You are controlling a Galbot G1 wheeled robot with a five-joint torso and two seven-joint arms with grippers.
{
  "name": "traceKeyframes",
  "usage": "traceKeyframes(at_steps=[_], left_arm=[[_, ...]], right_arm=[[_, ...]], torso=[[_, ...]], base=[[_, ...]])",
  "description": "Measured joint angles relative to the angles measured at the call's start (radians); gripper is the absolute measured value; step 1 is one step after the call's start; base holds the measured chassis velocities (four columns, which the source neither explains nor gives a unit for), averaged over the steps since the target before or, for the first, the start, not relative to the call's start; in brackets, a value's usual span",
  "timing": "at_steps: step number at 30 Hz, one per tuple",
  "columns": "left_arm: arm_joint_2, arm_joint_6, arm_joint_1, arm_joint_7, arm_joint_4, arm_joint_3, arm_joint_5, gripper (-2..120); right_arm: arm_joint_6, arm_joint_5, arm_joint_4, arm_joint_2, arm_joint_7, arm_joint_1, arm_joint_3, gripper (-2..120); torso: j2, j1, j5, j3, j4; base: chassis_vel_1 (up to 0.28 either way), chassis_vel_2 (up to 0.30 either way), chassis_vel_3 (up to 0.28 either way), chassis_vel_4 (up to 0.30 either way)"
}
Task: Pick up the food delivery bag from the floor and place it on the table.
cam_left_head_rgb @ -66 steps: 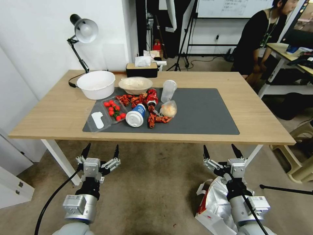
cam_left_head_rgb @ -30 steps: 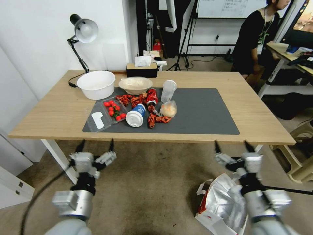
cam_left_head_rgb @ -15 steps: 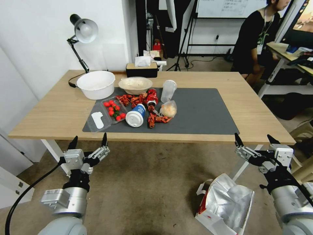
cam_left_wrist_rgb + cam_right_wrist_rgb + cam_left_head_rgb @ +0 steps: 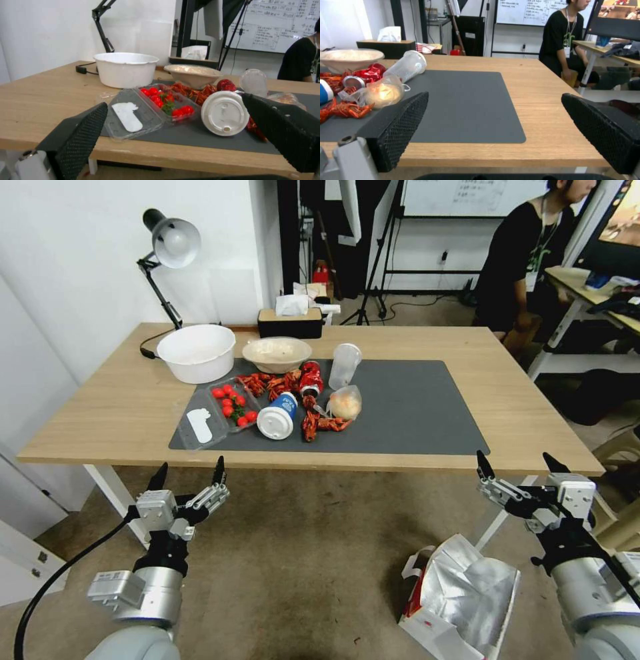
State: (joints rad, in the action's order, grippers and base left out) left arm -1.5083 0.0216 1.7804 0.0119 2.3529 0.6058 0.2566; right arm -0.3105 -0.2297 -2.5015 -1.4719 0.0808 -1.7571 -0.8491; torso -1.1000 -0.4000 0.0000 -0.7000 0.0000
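Food delivery bag: lying on the floor, below and just inward of the right claw, untouched. Both claws, left claw included, are hovering spread before the bench edge.

The dark grey mat carries the clutter at its left end: a clear tray of cherry tomatoes, a lidded paper cup lying on its side, crayfish and a crushed red can. Just beyond the mat's far-left corner sit a white bowl and a beige bowl (both upright).
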Motion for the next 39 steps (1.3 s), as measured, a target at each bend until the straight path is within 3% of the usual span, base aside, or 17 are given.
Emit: traceKeyframes(at_steps=[8, 39], left_arm=[[0.004, -0.014, -0.007, 0.016, -0.02, 0.003, -0.057, 100], [0.002, -0.02, -0.014, 0.016, -0.034, 0.002, -0.062, 100]], right_arm=[[0.0, -0.001, 0.001, 0.002, -0.002, 0.005, 0.002, 100], [0.0, -0.001, 0.001, 0.004, -0.012, 0.014, 0.013, 100]], torso=[[0.028, 0.013, 0.0, 0.016, 0.0], [0.182, 0.08, 0.0, 0.102, 0.0]], base=[[0.0, 0.0, 0.0, 0.0], [0.0, 0.0, 0.0, 0.0]])
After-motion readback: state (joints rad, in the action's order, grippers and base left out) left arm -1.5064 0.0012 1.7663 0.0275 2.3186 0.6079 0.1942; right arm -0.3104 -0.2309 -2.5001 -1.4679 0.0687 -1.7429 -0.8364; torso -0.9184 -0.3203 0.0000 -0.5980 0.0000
